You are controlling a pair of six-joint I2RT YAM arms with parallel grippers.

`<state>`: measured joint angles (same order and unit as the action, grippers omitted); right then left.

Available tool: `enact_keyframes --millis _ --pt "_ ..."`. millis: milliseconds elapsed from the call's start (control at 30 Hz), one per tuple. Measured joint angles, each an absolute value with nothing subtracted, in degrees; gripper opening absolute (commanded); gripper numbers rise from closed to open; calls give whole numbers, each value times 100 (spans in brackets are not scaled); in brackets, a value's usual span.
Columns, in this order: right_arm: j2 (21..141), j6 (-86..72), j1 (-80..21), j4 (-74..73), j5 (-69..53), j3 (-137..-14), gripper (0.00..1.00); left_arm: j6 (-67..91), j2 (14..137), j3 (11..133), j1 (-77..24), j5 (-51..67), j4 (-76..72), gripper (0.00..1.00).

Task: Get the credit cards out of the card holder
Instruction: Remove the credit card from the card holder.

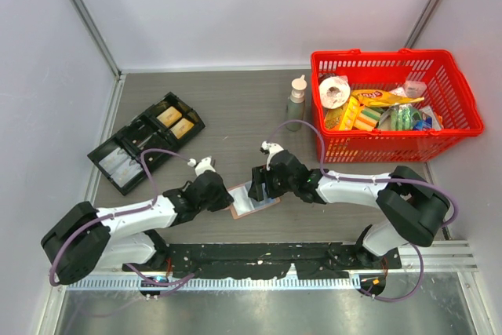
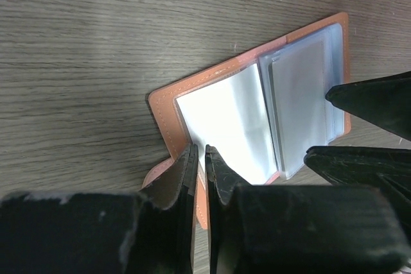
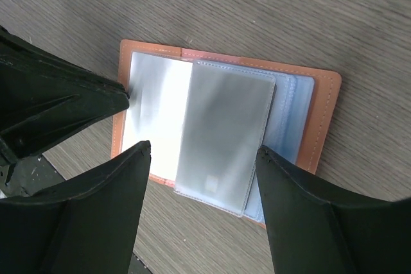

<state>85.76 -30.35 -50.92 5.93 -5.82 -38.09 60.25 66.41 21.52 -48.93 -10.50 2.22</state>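
The tan card holder lies open and flat on the wooden table between the two arms. My left gripper is shut on the card holder's tan near edge, beside a shiny white pocket. My right gripper is open and hovers over the holder, its fingers straddling a frosted sleeve. A small pale reflection lies on that sleeve. More blue-grey sleeves are stacked under it. In the top view, my right gripper is over the holder's right half.
A red basket full of groceries stands at the back right, with a pump bottle just left of it. A black compartment tray lies at the back left.
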Motion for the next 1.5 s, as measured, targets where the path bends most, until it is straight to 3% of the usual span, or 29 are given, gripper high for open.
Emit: enact_keyframes --millis 867,1233,1500 --pt "8597 -3122 -5581 740 -1564 -4224 70 6648 7022 1839 -5070 -902 -1011 10" --pt "7839 -2711 -5638 -541 421 -4250 71 6742 6997 1817 -5087 -945 -1028 10" --pt "7970 -2740 -5577 -733 744 -3988 70 6753 6890 1817 -5100 -945 -867 10"
